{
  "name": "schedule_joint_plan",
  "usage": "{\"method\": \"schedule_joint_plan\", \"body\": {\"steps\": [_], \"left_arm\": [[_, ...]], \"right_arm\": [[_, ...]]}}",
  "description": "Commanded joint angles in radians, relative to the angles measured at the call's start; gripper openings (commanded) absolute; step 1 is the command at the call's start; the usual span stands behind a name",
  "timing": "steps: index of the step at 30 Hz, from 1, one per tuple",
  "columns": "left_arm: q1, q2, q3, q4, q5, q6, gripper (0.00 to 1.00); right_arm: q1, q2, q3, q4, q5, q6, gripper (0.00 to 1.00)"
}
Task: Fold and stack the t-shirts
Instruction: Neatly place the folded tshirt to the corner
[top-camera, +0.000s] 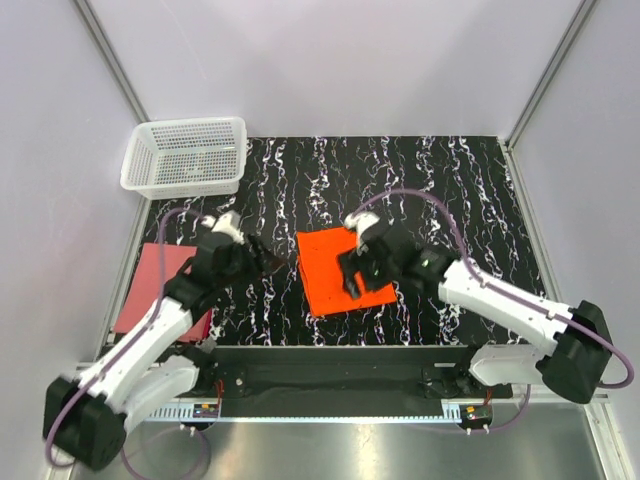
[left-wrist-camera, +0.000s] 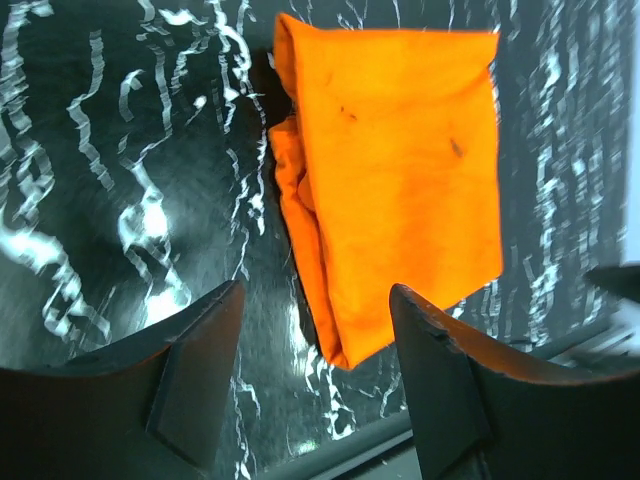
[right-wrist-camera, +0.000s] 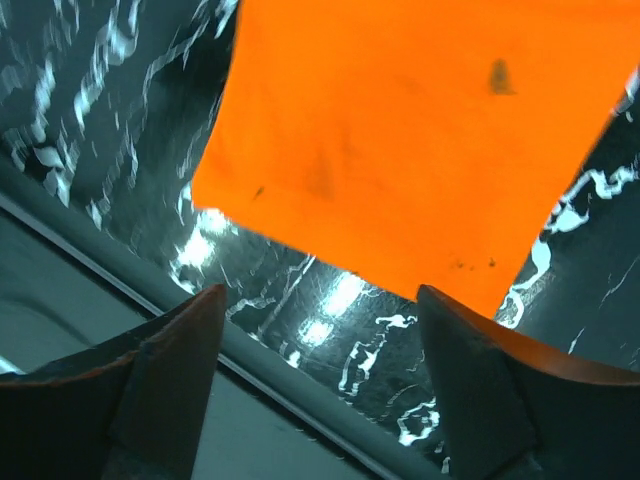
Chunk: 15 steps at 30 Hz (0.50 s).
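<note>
A bright orange t-shirt (top-camera: 335, 272) lies folded into a rectangle in the middle of the black marbled table (top-camera: 430, 190). It also shows in the left wrist view as the orange t-shirt (left-wrist-camera: 400, 170), and in the right wrist view as the orange t-shirt (right-wrist-camera: 420, 130). My left gripper (top-camera: 266, 260) hovers just left of it, open (left-wrist-camera: 315, 300), with nothing held. My right gripper (top-camera: 351, 280) hangs over the shirt's near right part, open (right-wrist-camera: 320, 300) and empty. A dusty pink-red t-shirt (top-camera: 145, 275) lies flat at the table's left edge, partly hidden under my left arm.
A white mesh basket (top-camera: 186, 156) stands at the back left corner. The table's near edge rail (top-camera: 340, 350) runs just below the orange shirt. Grey walls enclose the left, back and right sides.
</note>
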Motion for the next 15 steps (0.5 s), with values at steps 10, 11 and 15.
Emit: {"method": "schedule_joint_plan", "body": {"steps": [10,11,15], "left_arm": [[0.062,-0.196,-0.044,-0.206,0.021,-0.199,0.69],[0.066,-0.185,-0.042,-0.209,0.035,-0.206,0.69],[0.085,-0.141,-0.053,-0.206,0.093,-0.235,0.68]], "right_arm": [[0.613,0.127,-0.277,0.419,0.566,-0.751,0.85],[0.619,0.161,-0.272,0.454,0.595,-0.765,0.73],[0.647,0.316,-0.264,0.559,0.654,-0.852,0.52]]}}
